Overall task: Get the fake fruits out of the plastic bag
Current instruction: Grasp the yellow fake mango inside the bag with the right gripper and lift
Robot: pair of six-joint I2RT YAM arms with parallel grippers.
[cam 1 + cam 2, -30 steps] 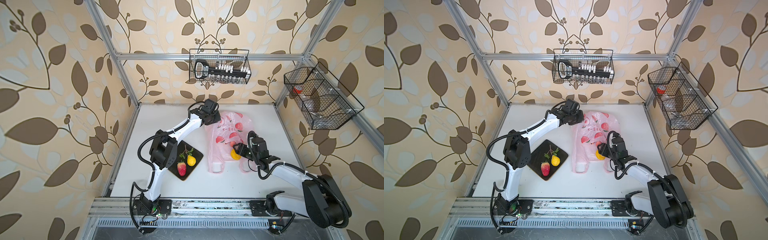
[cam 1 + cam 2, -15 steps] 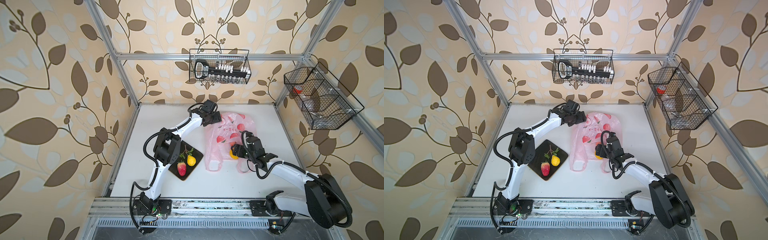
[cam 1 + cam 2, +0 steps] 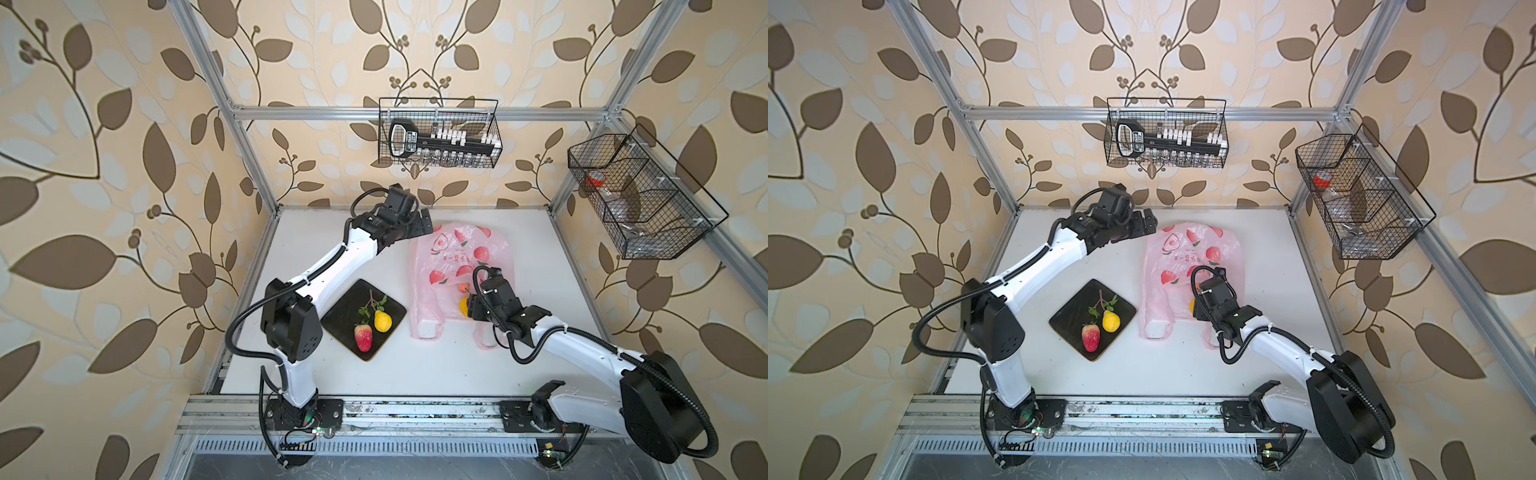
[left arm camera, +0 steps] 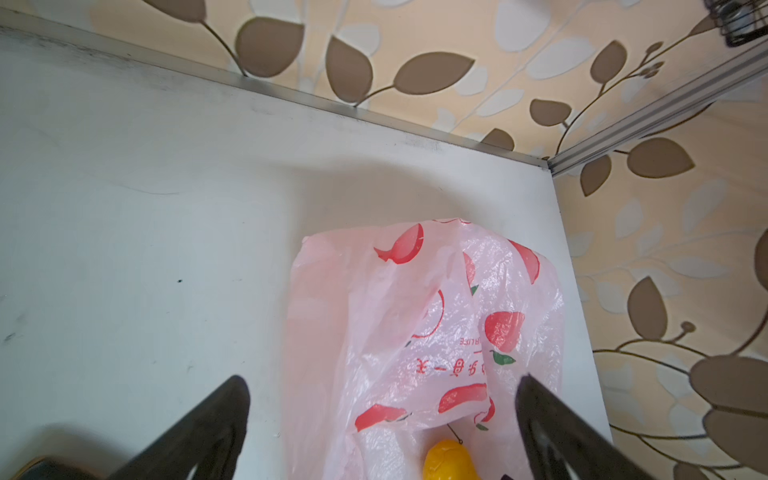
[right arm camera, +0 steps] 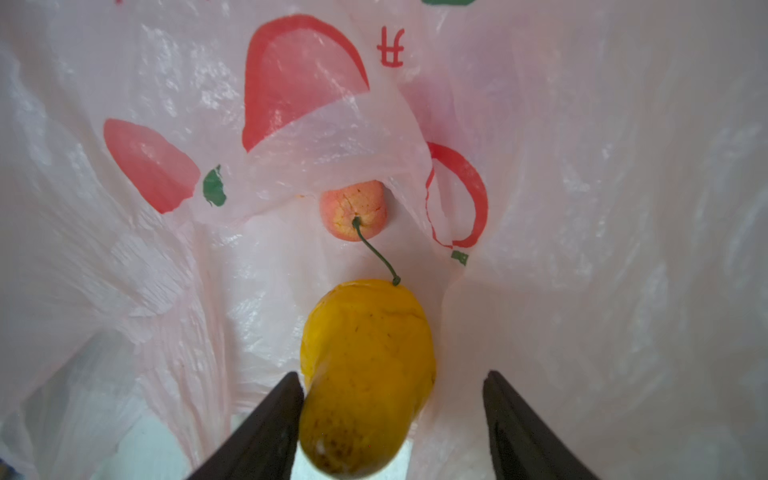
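Note:
The pink plastic bag (image 3: 457, 253) (image 3: 1187, 257) lies flat on the white table, handles toward the front. In its mouth lie a yellow-orange fake fruit (image 5: 368, 365) (image 3: 464, 305) and, partly under a fold, a small pink peach (image 5: 353, 210). My right gripper (image 5: 392, 374) (image 3: 469, 309) is open around the yellow-orange fruit; one finger touches it, the other stands apart. My left gripper (image 4: 382, 377) (image 3: 424, 222) hovers open over the bag's (image 4: 415, 332) far end, holding nothing. A red strawberry (image 3: 363, 337) and a yellow lemon (image 3: 382, 321) rest outside the bag.
The strawberry and lemon sit on a dark square mat (image 3: 345, 316) left of the bag. Wire baskets hang on the back wall (image 3: 440, 133) and the right wall (image 3: 640, 199). Metal frame posts border the table.
My left gripper has opened and let go of the bag's far end, which has settled flat. My right gripper has shifted slightly left in the bag mouth, around the yellow-orange fruit.

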